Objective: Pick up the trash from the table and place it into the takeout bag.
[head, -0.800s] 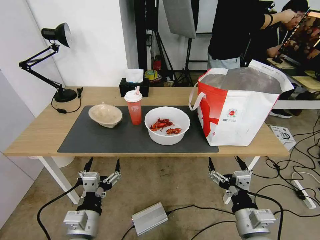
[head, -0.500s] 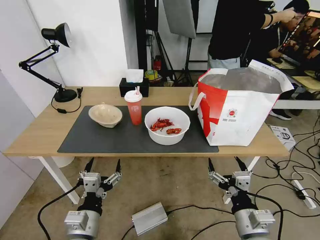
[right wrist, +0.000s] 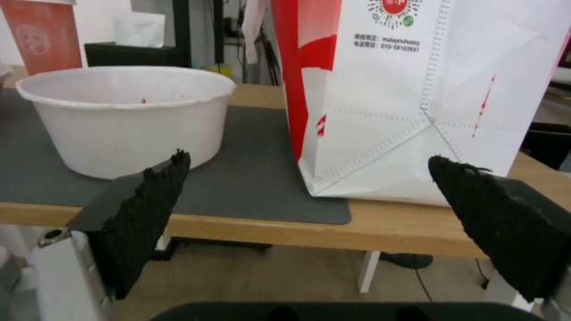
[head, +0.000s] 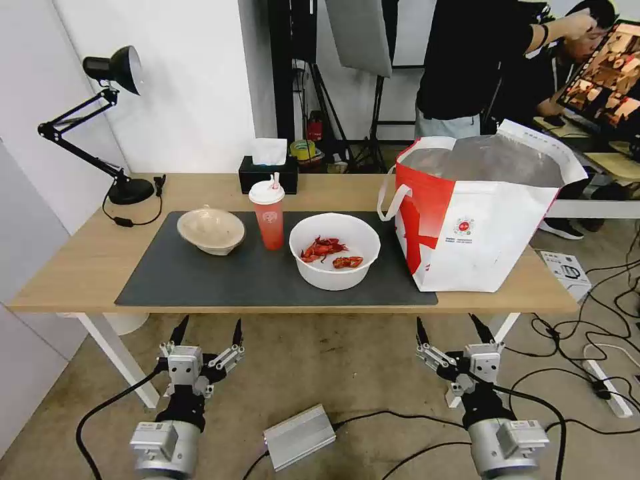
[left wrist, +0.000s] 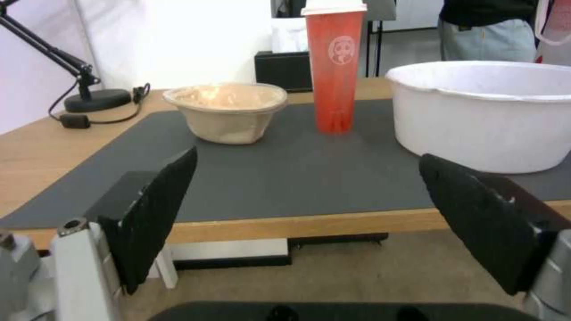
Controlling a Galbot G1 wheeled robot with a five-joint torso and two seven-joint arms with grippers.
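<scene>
Well, the tabletop (head: 80, 267) runs wide across the room with its near edge bare wood, and the dark grey mat (head: 220, 280) stops just short of that edge. From the mat's middle, the beige pulp bowl (head: 211, 231) sits toward ten o'clock, the red drink cup (head: 267, 215) with its white lid stands at about twelve, and the white plastic bowl (head: 335, 251) holding red crayfish shells (head: 327, 251) lies toward two. The cup stands between the two bowls, near each but touching neither. The takeout bag (head: 477, 220) stands upright toward three o'clock, its mouth open, its base partly on the mat's end but mostly on bare wood; the white bowl is just beside it with a strip of mat between them. A black desk lamp (head: 110, 120) and a black tissue box (head: 269, 175) keep to the far edge.

The front of the mat is open all along. Both arms hang below the tabletop's near edge, over the floor. The left claw (head: 205, 329) points up toward the edge below the pulp bowl, fingers spread wide and holding nothing. The right claw (head: 451, 327) does the same below the bag, equally wide and empty.
</scene>
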